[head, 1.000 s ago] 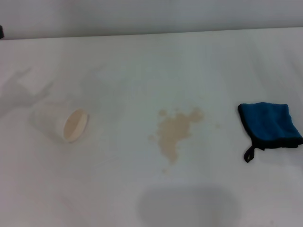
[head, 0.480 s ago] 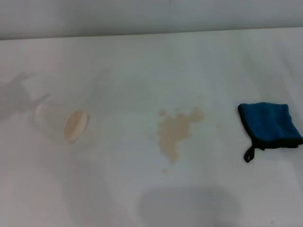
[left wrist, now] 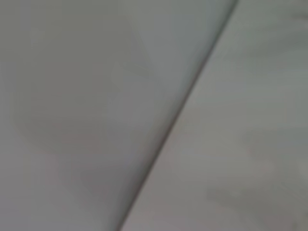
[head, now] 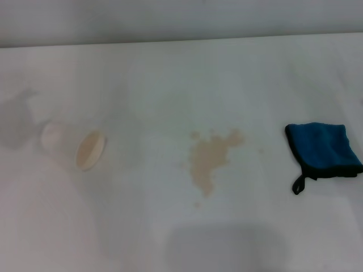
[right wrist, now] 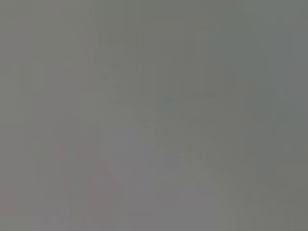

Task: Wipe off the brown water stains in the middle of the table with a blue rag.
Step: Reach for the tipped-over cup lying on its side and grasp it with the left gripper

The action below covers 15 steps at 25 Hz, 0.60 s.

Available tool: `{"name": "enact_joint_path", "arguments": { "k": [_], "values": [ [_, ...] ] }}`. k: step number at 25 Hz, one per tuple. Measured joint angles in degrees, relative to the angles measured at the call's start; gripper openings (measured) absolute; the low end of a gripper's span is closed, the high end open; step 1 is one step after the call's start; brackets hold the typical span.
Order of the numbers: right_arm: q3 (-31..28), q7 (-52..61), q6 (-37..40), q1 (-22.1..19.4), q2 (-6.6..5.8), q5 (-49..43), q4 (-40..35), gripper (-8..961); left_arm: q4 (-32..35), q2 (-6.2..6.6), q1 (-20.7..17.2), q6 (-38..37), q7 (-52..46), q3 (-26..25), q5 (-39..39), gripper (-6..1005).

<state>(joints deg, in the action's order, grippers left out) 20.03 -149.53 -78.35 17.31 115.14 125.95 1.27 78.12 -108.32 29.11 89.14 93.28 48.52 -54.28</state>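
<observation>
The brown water stains (head: 209,157) are a pale tan splotch with small droplets in the middle of the white table (head: 170,79). The blue rag (head: 323,148) lies folded flat at the right, with its black loop (head: 299,183) pointing toward the near edge. Neither gripper shows in the head view. The left wrist view shows only a plain grey surface with a straight edge (left wrist: 178,120). The right wrist view shows only plain grey.
A white cup (head: 75,146) lies on its side at the left, its beige inside facing the near right. A soft shadow (head: 17,116) lies on the table left of the cup. The table's far edge (head: 181,41) runs along the top.
The shadow at the far left has shrunk and drifted left, away from the cup. The dark bit at the top left edge is gone. Cup, stains and rag have not moved.
</observation>
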Motion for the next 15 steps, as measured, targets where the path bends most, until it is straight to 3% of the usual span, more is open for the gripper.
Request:
{"name": "enact_joint_path", "arguments": {
  "k": [9,15],
  "values": [
    [0.0,0.0,0.0,-0.1,0.0,0.0,0.5,874,-2.4,0.69,0.3,-4.1,1.5,12.5,5.2,877],
    [0.0,-0.1,-0.1,-0.7,0.0,0.0,1.8,874,-4.8,1.0,0.8,-8.4,1.8,17.2,7.1,753]
  ]
}}
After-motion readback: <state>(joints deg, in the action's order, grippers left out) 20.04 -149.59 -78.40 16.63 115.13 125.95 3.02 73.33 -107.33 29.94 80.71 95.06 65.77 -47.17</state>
